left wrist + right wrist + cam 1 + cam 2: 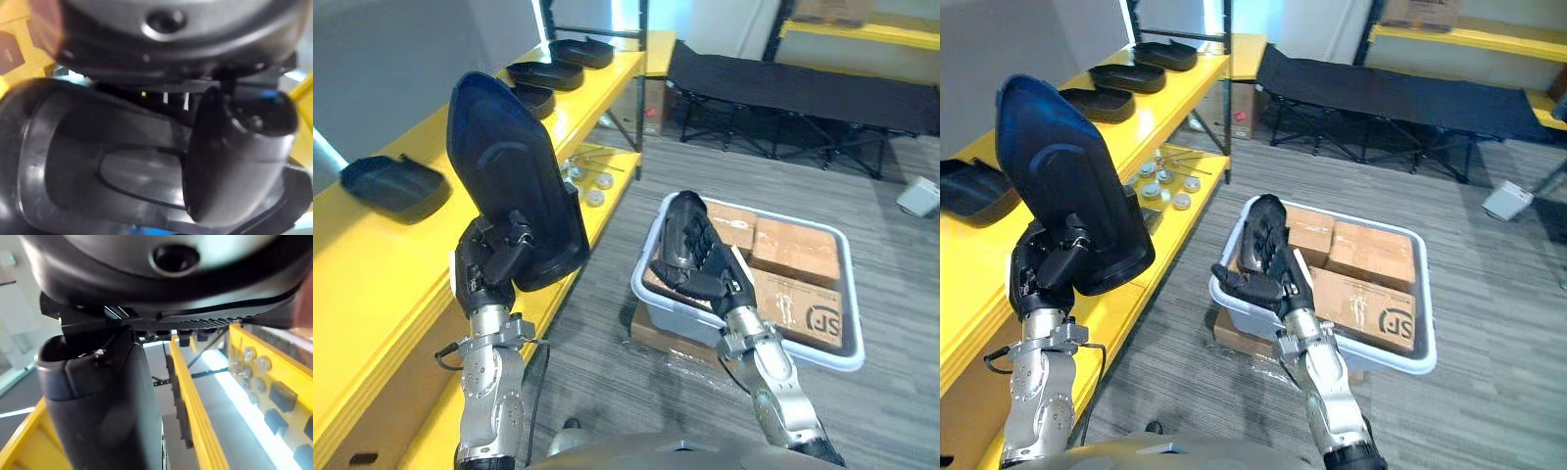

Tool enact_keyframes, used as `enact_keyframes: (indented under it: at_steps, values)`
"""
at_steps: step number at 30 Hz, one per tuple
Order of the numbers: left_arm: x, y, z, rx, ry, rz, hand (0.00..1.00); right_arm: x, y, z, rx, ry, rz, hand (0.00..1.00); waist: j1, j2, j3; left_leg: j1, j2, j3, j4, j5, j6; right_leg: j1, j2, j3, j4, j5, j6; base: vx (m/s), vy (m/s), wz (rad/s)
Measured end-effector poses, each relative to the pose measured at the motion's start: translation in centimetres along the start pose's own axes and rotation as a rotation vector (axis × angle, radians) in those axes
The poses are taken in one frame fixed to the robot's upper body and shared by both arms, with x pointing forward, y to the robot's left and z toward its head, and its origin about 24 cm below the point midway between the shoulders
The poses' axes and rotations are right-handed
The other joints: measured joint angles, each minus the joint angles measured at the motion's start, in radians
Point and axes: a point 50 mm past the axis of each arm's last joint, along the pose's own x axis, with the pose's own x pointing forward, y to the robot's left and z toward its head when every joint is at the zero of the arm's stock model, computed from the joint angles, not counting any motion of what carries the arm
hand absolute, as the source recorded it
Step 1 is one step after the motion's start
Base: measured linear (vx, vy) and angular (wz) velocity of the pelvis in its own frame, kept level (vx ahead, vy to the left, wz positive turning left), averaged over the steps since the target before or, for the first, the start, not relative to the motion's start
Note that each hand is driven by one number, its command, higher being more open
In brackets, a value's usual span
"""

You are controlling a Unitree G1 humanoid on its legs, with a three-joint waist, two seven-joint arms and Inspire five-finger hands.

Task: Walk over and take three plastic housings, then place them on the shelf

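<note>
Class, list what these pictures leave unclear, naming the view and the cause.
Eye views: the housing in the left hand hides the shelf section behind it.
Eye views: the right hand covers part of the grey bin.
Right eye view: small round parts on the lower shelf, too small to identify.
Right eye view: one shelved housing is cut by the edge.

Black printed mark on cardboard box (pixel 793 304) (upside down, letters unclear); nothing else legible.

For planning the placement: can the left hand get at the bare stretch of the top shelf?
Probably yes. The left hand, gripping a housing, stands right beside the yellow shelf, and nothing lies between them.
</note>
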Motion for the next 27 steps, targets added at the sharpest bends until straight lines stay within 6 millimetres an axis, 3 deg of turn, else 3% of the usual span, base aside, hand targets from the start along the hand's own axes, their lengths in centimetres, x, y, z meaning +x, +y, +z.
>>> enact_keyframes:
  at_steps: [5,9,13,16,19,21,25,27]
  values:
    - [-1.2,1.7,3.0,0.007,-0.097,0.009,0.00,1.3,-0.1,1.0,-0.060,-0.041,0.025,1.00,0.059,-0.011,0.025,-0.018,-0.010,-0.066,-0.004,0.011,0.000,0.020,0.000,-0.066,0.024,-0.019,-0.010,-0.02,-0.002,0.39]
    - [-1.8,3.1,3.7,-0.003,-0.132,0.064,0.00,2.1,0.7,1.4,-0.007,-0.063,0.062,1.00,0.094,-0.011,0.029,-0.017,-0.013,-0.089,-0.002,0.016,-0.001,0.035,0.000,-0.089,0.037,-0.028,-0.012,0.00,-0.007,0.19]
    - [-2.5,2.9,3.3,-0.042,-0.109,0.056,0.00,2.3,2.5,0.8,0.030,-0.049,0.100,1.00,0.092,-0.015,0.033,-0.033,-0.017,-0.125,-0.005,0.028,-0.002,0.042,0.000,-0.124,0.068,-0.065,-0.021,-0.01,-0.024,0.32]
    - [-2.3,1.4,2.7,-0.079,-0.089,-0.035,0.00,1.9,3.2,0.1,0.009,-0.022,0.110,1.00,0.086,-0.014,0.042,-0.059,-0.029,-0.177,-0.041,0.084,0.001,0.057,0.000,-0.173,0.095,-0.103,-0.005,-0.01,-0.070,0.78]
    - [-2.4,0.2,2.3,-0.096,-0.075,-0.129,0.00,1.2,2.4,-0.5,-0.048,0.012,0.054,1.00,0.071,0.007,0.057,-0.089,-0.041,-0.135,-0.098,0.172,0.039,0.070,0.001,-0.245,0.110,-0.121,-0.003,-0.06,-0.010,0.83]
    - [-2.4,0.2,2.3,-0.095,-0.075,-0.135,0.00,0.9,1.8,-0.6,-0.050,0.019,0.028,1.00,0.069,0.017,0.071,-0.089,-0.042,-0.130,-0.115,0.194,0.043,0.071,-0.001,-0.253,0.124,-0.126,-0.001,-0.08,0.023,0.41]
    - [-2.4,0.3,2.3,-0.102,-0.075,-0.137,0.00,0.5,0.6,-0.6,-0.055,0.021,-0.045,1.00,0.059,0.008,0.084,-0.085,-0.041,-0.085,-0.135,0.214,0.065,0.067,-0.013,-0.246,0.139,-0.139,0.013,-0.13,0.051,0.11]
    - [-2.4,0.3,2.3,-0.101,-0.074,-0.140,0.00,0.3,-0.1,-0.1,-0.044,-0.001,-0.076,1.00,0.042,0.008,0.084,-0.084,-0.035,-0.001,-0.144,0.230,0.084,0.058,-0.027,-0.243,0.149,-0.140,0.014,-0.13,0.090,0.04]
